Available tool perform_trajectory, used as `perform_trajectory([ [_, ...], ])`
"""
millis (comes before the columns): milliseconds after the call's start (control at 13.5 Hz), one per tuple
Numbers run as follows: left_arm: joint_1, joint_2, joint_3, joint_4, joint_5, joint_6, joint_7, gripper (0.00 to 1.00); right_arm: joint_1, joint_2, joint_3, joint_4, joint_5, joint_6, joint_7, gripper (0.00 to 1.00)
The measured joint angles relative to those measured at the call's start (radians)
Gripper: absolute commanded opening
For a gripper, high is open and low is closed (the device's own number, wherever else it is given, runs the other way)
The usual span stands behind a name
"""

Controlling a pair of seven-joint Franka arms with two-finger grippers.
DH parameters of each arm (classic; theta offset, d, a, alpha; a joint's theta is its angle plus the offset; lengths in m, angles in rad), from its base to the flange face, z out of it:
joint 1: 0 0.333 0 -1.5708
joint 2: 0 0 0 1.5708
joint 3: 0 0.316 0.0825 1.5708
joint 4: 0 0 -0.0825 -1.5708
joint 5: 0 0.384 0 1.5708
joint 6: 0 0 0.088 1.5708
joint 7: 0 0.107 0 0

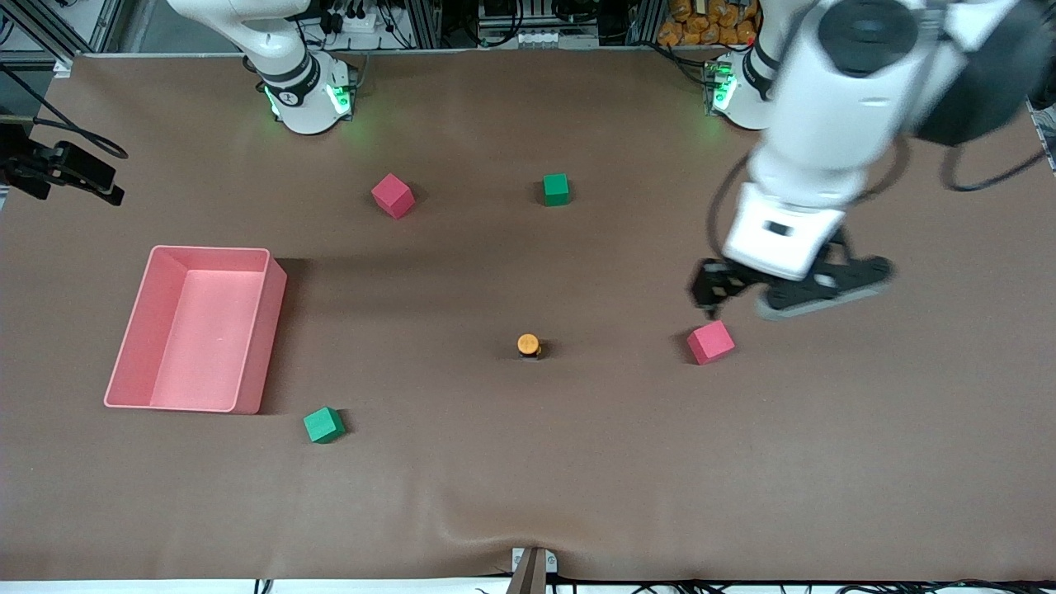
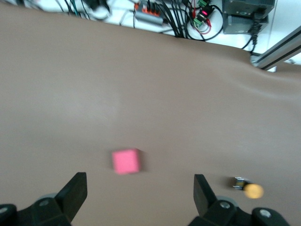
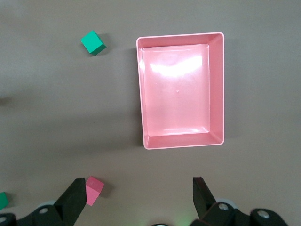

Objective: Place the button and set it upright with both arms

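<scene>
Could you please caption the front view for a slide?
Open left gripper over a red cube, near the upright button.

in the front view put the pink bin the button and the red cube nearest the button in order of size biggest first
1. Pink bin, by far the largest.
2. Red cube, toward the left arm's end of the table.
3. Button, the smallest, standing with its orange cap up.

All three rest on the table, so the order looks safe.
</scene>
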Motion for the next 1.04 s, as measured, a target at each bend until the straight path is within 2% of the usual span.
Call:
perform_trajectory([
  [148,0.069,-0.013,0.0,-0.001,-0.002,-0.022,0.141,1.0,0.0,0.0,0.0,0.0,0.0,0.0,0.0,1.0],
  [444,0.141,-0.037,-0.005,-0.002,-0.003,-0.074,0.194,1.0,-0.001,0.0,-0.001,0.0,0.0,0.0,0.0,1.0],
  [666,0.175,-0.093,-0.007,-0.008,-0.038,-0.172,0.274,1.0,-0.004,0.0,-0.002,0.0,-0.001,0.0,0.0,1.0],
  [1035,0.277,-0.261,-0.007,-0.176,-0.113,-0.205,0.406,1.0,-0.012,0.0,-0.003,0.0,-0.001,0.0,0.0,1.0],
])
